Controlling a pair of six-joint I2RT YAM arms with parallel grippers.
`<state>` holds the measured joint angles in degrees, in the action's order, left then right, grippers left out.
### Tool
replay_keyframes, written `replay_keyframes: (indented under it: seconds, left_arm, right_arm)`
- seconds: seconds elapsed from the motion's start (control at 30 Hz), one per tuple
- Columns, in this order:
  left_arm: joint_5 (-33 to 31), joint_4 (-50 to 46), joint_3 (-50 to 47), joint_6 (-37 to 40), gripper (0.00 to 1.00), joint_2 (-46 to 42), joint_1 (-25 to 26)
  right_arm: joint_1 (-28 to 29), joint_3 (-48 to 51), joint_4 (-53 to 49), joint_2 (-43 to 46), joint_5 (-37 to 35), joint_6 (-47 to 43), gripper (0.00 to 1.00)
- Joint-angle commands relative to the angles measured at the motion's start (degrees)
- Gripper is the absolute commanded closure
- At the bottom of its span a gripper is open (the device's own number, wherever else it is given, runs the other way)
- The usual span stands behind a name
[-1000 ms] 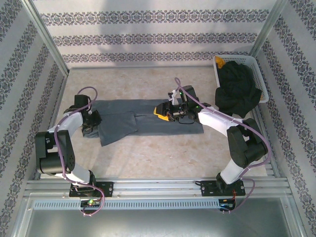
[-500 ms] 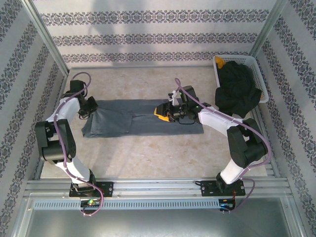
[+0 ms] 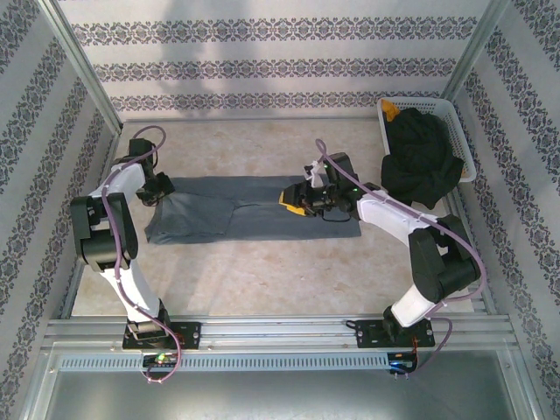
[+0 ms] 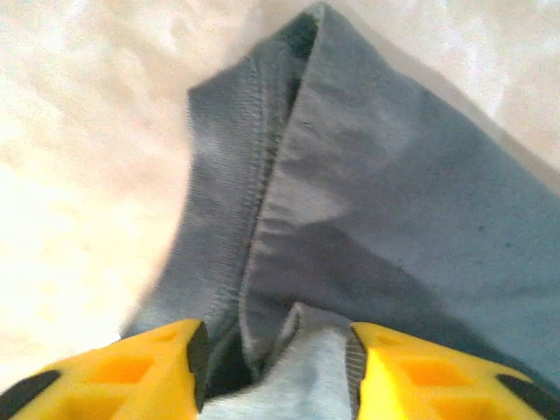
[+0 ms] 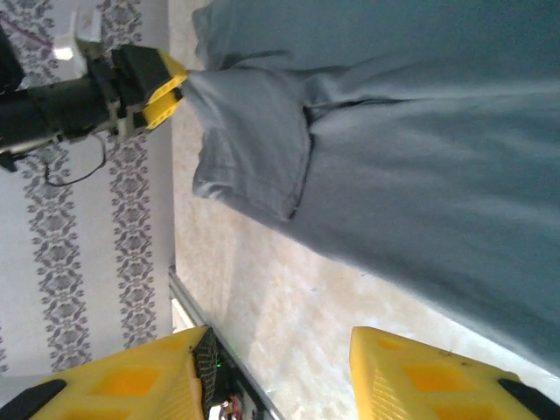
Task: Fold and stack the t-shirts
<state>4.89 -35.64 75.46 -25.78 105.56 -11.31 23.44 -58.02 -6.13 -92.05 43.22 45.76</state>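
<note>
Left claw (image 4: 276, 376): about half open, letting go of the grey shirt (image 4: 394, 219), with cloth bunched between both yellow fingers (image 4: 149, 372). A stitched hem runs away from the claw, and a doubled-over fold lies just beside it. Top cam puts the left claw (image 3: 164, 190) at the grey shirt's left end, on the far corner. Right wrist cam agrees: the grey shirt (image 5: 420, 131) draws to a point right at the left claw (image 5: 153, 87).

Right claw (image 5: 280, 376): spread wide, nothing between the fingers (image 5: 131, 381), and bare table (image 5: 262, 289) shows in the gap. On the top cam the right claw (image 3: 296, 199) is over the grey shirt, right of its middle. I can't tell if it touches the cloth.

Grey shirt (image 3: 254, 214): laid out as a long flat band across the table (image 3: 262, 271), with a sleeve (image 5: 254, 149) folded onto it near the left end.

Black shirt (image 3: 422, 162): past the grey shirt's right end and apart from it, heaped in the basket (image 3: 420, 101) and spilling over the near rim. A yellow thing (image 3: 390, 112) sits in the basket corner farthest from the grey shirt's near edge.
</note>
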Motion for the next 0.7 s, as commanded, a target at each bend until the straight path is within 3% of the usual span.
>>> replay_keyframes:
  seconds: [0.0, 0.1, 0.23, 0.4, 0.67]
  left_arm:
    - [-6.99, -2.68, -1.9, -3.8, 0.48, -7.36, 0.32]
    - [-3.12, -0.47, -9.16, -12.71, 0.53, -15.57, 2.01]
    - [4.42, 4.93, -21.57, -28.35, 0.59, -22.73, 8.45]
    - [4.37, 12.83, -33.06, -45.78, 0.56, -28.26, 16.3]
    - [3.34, 18.91, -36.27, -52.87, 0.54, -21.76, 15.85]
  right_arm:
    - [-3.65, -0.38, -8.45, 2.3, -7.06, -4.8, 0.6]
    - [-7.45, -3.92, -16.46, 0.35, -13.28, -8.9, 0.7]
    - [-10.78, -11.41, -24.45, -6.48, -21.19, -15.25, 0.81]
    - [-13.23, -22.89, -31.82, -18.14, -27.46, -18.71, 0.87]
    - [-13.44, -33.96, -44.39, -30.84, -34.68, -20.72, 0.84]
